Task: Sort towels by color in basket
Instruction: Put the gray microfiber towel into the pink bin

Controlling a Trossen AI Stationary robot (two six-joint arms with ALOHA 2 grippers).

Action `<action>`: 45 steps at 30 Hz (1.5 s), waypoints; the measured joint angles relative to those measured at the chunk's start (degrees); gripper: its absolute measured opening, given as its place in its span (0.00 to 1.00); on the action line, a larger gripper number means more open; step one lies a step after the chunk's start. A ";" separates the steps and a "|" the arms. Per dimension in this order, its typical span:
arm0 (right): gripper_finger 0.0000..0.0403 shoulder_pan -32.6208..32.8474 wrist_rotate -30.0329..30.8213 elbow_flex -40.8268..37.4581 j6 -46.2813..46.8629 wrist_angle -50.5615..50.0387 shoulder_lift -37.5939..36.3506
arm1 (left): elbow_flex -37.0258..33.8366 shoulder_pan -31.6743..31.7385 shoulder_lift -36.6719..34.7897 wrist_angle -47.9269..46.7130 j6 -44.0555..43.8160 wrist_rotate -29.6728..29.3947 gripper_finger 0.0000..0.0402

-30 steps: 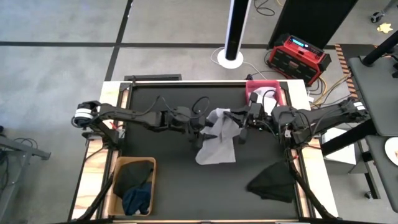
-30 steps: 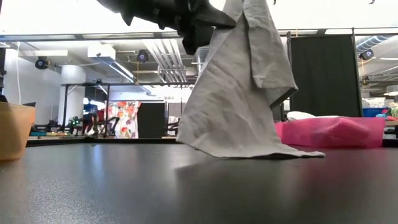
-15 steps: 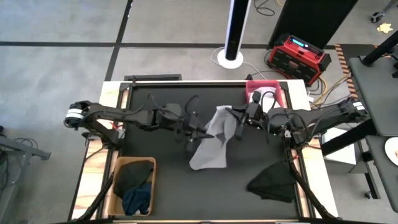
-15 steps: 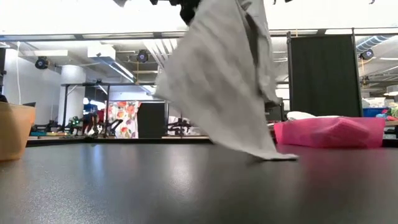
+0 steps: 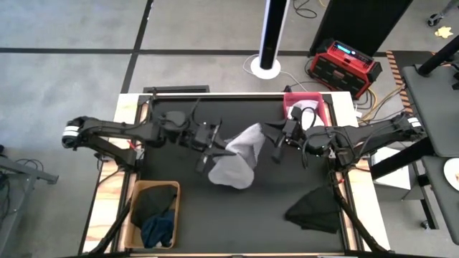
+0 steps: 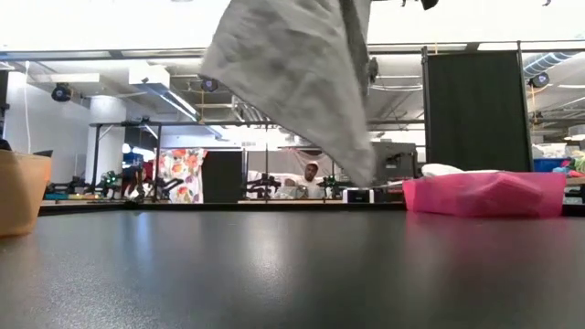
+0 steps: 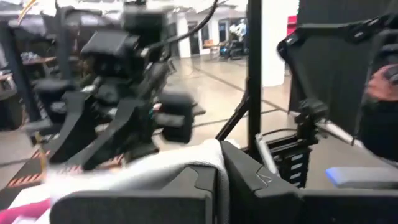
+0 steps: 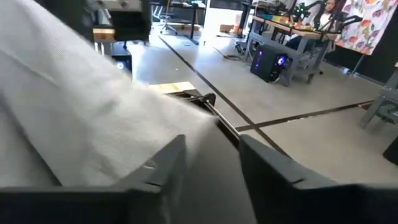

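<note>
A light grey towel (image 5: 237,159) hangs in the air over the middle of the table, well clear of the tabletop in the low view (image 6: 292,82). My left gripper (image 5: 214,152) is shut on its left part. My right gripper (image 5: 275,143) stands open just right of the towel's upper end, and the cloth (image 8: 81,118) lies beside one of its fingers. A tan basket (image 5: 136,192) at the near left holds dark towels, black and navy (image 5: 158,222). A black towel (image 5: 314,208) lies crumpled at the near right. My left gripper pinches a bunched part of the grey towel (image 7: 208,152) between its two shut fingers, coming at it about level from the table's left side. The towel hangs slack below and to the right of the fingers, lifted clear of the table. My right gripper has cloth against its one finger (image 8: 163,163); whether it touches, I cannot tell.
A pink bin (image 5: 290,100) with white things in it stands at the table's far right corner and shows in the low view (image 6: 484,194). The tan basket's wall (image 6: 18,192) rises at the low view's left edge. People and desks show in the room beyond.
My left gripper has gone toward the table's left edge with the grey towel. The towel's lower end, which lay on the table, has been lifted clear and swung left. The towel's upper end has come away from my right gripper, which has kept its place.
</note>
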 joint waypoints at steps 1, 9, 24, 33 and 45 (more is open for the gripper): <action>0.39 -0.06 0.00 0.00 -0.04 -0.06 -0.08 | 0.00 -0.28 -0.49 0.08 0.00 0.07 0.00; 0.61 -0.09 0.03 0.00 -0.06 -0.82 -0.70 | 0.00 -1.87 -2.85 0.45 0.55 -0.34 0.00; 0.73 0.20 -18.51 -2.08 -5.27 10.34 6.39 | -0.79 -1.85 1.04 -0.43 3.56 -19.91 0.00; 0.73 0.03 -18.01 1.32 -6.82 13.87 13.76 | -0.79 -2.09 4.47 3.37 3.55 -19.29 0.00; 0.09 -1.07 -18.00 3.52 -9.14 14.29 17.42 | -0.79 -2.31 4.52 4.58 2.84 -16.58 0.00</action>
